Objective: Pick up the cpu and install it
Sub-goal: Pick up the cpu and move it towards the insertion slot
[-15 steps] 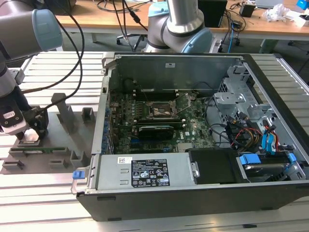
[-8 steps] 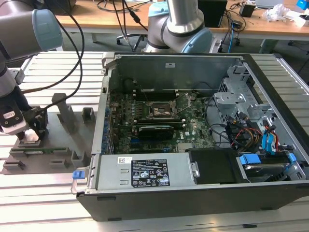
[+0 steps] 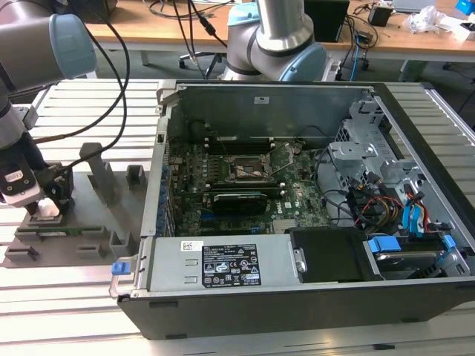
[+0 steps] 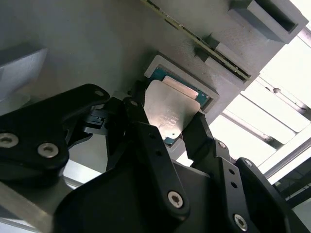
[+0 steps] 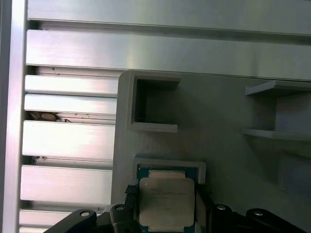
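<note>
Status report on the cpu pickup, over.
Gripper low at the grey fixture, exterior view's left. Cpu sitting in its fixture pocket, directly under the gripper. Nothing lying on top of the cpu.

Fixture plate beside case, cpu in pocket

On the slatted table point(image 3: 82, 96) the fixture plate point(image 3: 78, 222) lies at the exterior view's left of the computer case point(image 3: 297, 311). The gripper point(image 3: 46, 206) is over the plate's end away from the case, the cpu point(image 5: 166, 201) in a framed pocket point(image 5: 170, 164) beneath it.
</note>
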You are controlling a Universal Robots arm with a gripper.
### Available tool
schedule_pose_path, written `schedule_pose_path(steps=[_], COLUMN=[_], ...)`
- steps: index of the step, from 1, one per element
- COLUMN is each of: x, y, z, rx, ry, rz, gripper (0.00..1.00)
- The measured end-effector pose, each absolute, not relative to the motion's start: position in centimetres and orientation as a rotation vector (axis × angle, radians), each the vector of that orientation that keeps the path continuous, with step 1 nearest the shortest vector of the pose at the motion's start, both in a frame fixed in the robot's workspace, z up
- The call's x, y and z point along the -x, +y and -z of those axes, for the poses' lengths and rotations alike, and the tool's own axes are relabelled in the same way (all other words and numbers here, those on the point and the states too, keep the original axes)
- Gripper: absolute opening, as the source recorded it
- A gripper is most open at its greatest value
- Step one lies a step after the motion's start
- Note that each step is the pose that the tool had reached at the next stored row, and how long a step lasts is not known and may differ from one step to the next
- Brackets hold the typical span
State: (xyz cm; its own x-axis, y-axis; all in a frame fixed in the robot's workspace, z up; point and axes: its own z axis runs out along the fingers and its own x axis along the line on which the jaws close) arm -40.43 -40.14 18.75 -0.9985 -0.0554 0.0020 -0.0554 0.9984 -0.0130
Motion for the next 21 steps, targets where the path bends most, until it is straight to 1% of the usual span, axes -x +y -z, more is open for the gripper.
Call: schedule_pose_path(steps=[5,11,21], x=[40.4,40.4,40.4], y=[-40.1,-40.1,-40.1], z=[-19.8,-22.9,-25.6], rx=[-0.087,-0.087,-0.087], ry=[-3.139,-3.139,-3.139], rz=[-0.025,-0.024,-0.024], gripper=[0.55,0.55,0.55])
